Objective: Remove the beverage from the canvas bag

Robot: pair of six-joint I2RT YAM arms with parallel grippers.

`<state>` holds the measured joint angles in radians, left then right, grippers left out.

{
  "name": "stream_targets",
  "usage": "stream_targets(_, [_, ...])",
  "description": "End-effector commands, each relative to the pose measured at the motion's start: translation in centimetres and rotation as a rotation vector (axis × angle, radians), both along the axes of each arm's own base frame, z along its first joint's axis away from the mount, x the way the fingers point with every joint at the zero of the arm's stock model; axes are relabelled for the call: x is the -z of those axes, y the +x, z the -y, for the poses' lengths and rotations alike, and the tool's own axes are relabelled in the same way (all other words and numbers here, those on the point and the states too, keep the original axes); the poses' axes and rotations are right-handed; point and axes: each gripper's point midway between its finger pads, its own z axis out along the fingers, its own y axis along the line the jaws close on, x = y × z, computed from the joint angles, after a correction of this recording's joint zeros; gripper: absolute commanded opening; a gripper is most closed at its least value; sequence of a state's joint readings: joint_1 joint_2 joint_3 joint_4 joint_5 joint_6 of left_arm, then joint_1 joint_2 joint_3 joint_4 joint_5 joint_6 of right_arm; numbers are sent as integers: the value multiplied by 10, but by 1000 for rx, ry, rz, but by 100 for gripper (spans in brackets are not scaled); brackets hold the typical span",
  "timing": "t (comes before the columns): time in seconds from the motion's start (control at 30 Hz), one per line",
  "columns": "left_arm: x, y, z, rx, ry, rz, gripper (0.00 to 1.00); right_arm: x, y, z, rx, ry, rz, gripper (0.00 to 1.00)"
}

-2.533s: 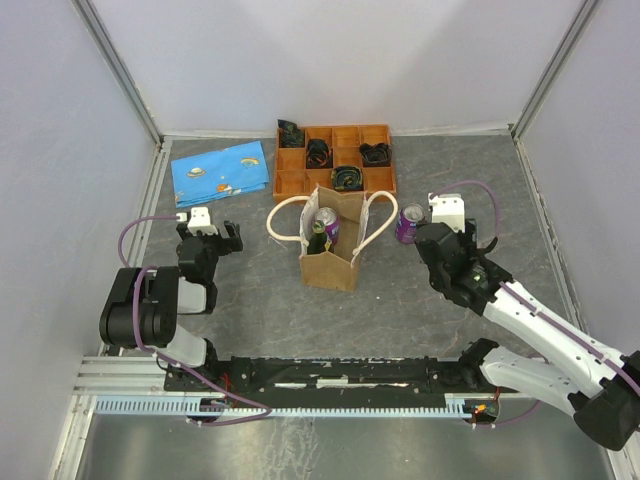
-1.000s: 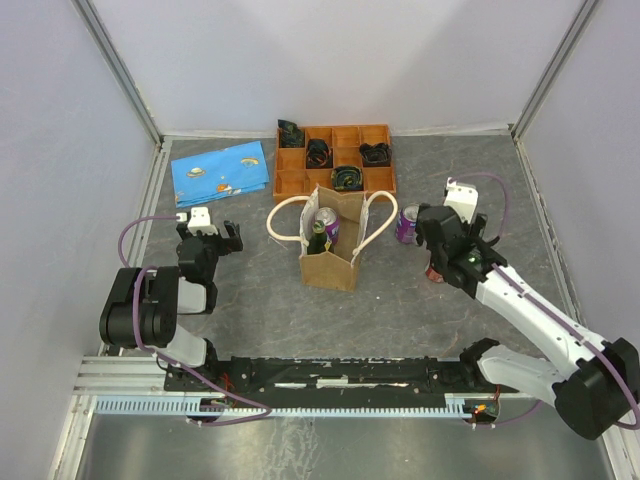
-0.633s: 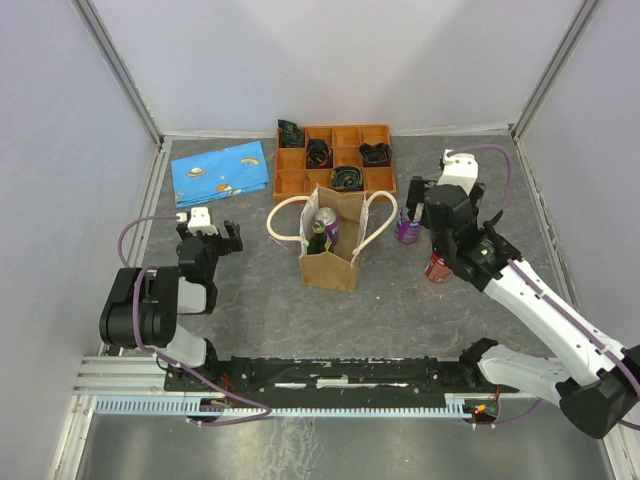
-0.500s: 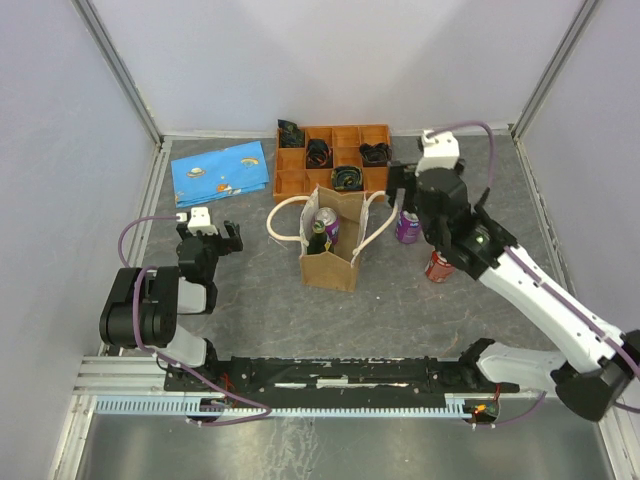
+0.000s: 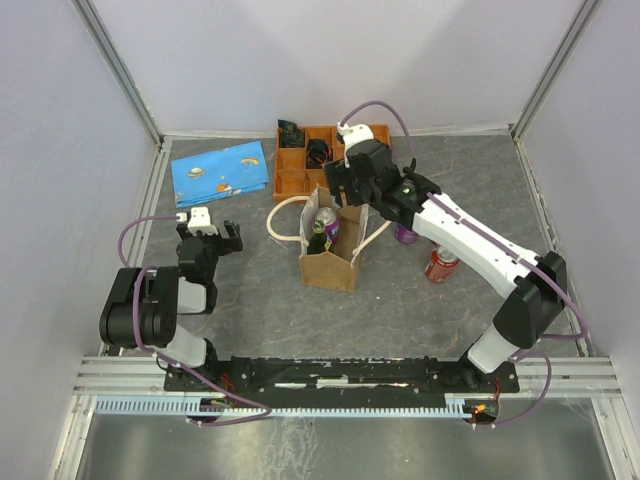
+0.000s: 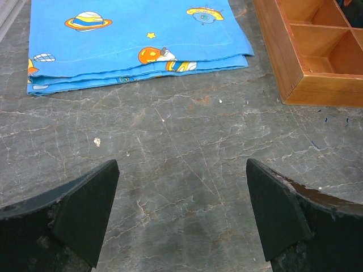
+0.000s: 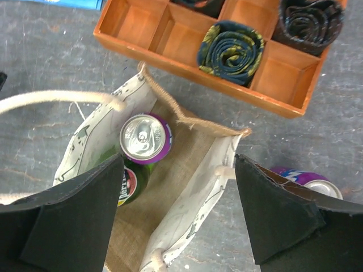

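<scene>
The canvas bag point(image 5: 328, 262) stands upright mid-table, mouth open, its rope handles point(image 5: 285, 208) splayed out. Inside it, the right wrist view shows a beverage, a purple can point(image 7: 145, 138) with a silver top, and a green bottle point(image 7: 131, 182) standing beside it. My right gripper point(image 5: 338, 196) hangs over the bag's far rim, open point(image 7: 178, 170), with nothing between its fingers. The bag's right wall point(image 7: 198, 192) lies under the gap. My left gripper point(image 5: 207, 232) rests low at the left, open point(image 6: 181, 170) over bare table.
Two cans stand right of the bag: a purple can point(image 5: 405, 235) and a red can point(image 5: 440, 265). An orange-brown compartment tray point(image 5: 300, 160) with rolled dark items sits behind the bag. A folded blue cloth point(image 5: 220, 170) lies at the back left. Walls enclose the table.
My right arm has swung from beside the two cans on the right, back and leftward, to above the bag. The left arm has not moved.
</scene>
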<state>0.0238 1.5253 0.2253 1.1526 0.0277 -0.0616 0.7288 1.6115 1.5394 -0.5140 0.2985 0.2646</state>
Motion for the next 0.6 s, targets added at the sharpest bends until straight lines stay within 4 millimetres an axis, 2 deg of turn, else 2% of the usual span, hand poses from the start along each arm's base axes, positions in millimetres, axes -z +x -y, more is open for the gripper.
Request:
stream_targets(0.0, [-12, 4, -2, -1, 38, 47, 99, -9, -8, -21, -76, 7, -6, 87])
stream_targets(0.2, [-13, 4, -2, 0, 38, 49, 99, 30, -8, -39, -124, -33, -93, 93])
stream_targets(0.37, [-13, 4, -2, -1, 38, 49, 99, 58, -3, -48, -129, -68, -149, 94])
stream_targets(0.57, [-12, 4, -2, -1, 38, 47, 99, 76, 4, -51, -111, -84, -166, 95])
